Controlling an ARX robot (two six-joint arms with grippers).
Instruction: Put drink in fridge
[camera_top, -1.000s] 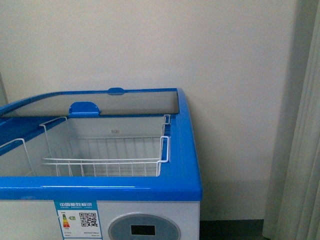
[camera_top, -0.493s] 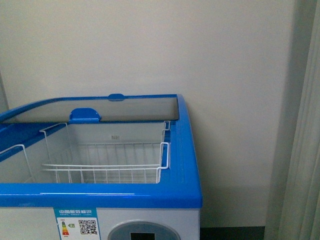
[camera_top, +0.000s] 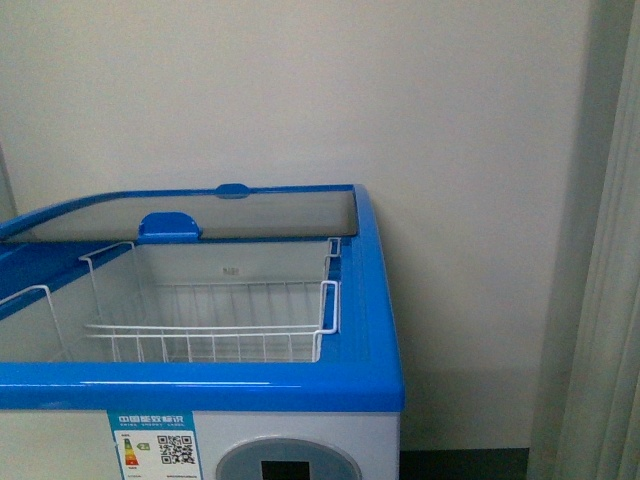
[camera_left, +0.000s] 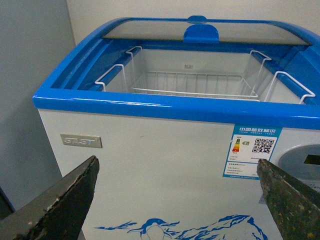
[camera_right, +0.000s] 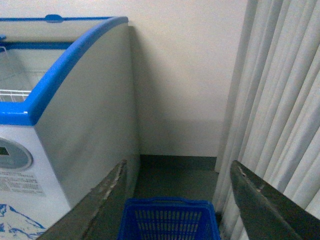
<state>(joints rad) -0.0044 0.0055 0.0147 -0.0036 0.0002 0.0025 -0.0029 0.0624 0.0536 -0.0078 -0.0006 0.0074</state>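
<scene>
The fridge (camera_top: 200, 385) is a white chest freezer with a blue rim, right in front of me. Its glass lid (camera_top: 250, 212) is slid to the back, so the compartment is open, with a white wire basket (camera_top: 210, 325) hanging inside. The drink is out of view in every frame. My left gripper (camera_left: 176, 162) is open and holds nothing, facing the fridge (camera_left: 150, 106) front below the rim, over the penguin print. Open and holding nothing too, my right gripper (camera_right: 178, 165) hangs past the fridge's (camera_right: 55, 75) right side. Neither gripper shows in the front view.
A blue plastic basket (camera_right: 167, 220) stands on the dark floor between the fridge's right side and a pale curtain (camera_right: 280, 100). A plain wall runs behind the fridge. A grey surface (camera_left: 30, 75) stands close to the fridge's left side.
The fridge has slipped slightly lower in the front view, and less of its round display shows. Nothing else has visibly changed.
</scene>
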